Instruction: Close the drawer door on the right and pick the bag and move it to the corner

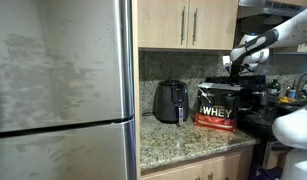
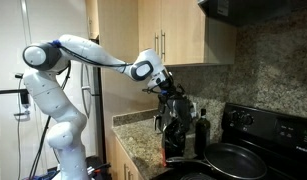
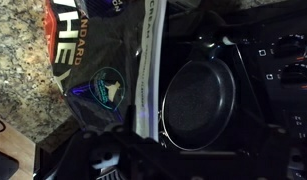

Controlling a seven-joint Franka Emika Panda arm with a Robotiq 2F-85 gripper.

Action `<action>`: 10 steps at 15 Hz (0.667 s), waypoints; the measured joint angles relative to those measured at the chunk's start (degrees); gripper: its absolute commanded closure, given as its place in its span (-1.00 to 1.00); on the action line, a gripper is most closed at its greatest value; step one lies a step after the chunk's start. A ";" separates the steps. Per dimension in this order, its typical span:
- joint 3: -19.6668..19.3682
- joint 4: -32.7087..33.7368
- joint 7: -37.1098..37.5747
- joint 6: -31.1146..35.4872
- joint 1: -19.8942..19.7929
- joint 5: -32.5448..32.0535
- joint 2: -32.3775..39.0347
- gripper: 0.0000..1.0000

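A speckled granite counter (image 1: 178, 140) runs from the fridge (image 1: 63, 90) to a black stove (image 1: 255, 120), under tan cabinets whose right door (image 1: 215, 22) looks shut. The bag (image 1: 218, 106) stands upright between the fryer (image 1: 171, 102) and the stove, well apart from the corner (image 1: 146, 108) (the fryer sits between them). The gripper (image 1: 236, 64) hangs just above the bag's top edge. In the wrist view, beside a pan (image 3: 198, 95), its jaws are in shadow, but they are wide open and grasp nothing.

The arm (image 2: 93, 52) is glossy white, made of rounded tubular links with dark bands at the joints. Its thick lower column (image 2: 61, 135) is white as well. The gripper (image 2: 173, 96) is black and blocky, a dark blur in the wrist view.
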 measured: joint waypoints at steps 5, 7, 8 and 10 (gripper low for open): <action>-2.43 0.56 0.15 0.13 3.00 2.65 1.81 -1.00; -3.95 1.09 -0.14 -0.22 5.14 6.12 3.32 -1.00; -4.17 1.18 -0.12 -0.12 5.50 6.18 3.74 -1.00; -4.17 1.18 -0.09 -0.12 5.52 6.09 3.67 -1.00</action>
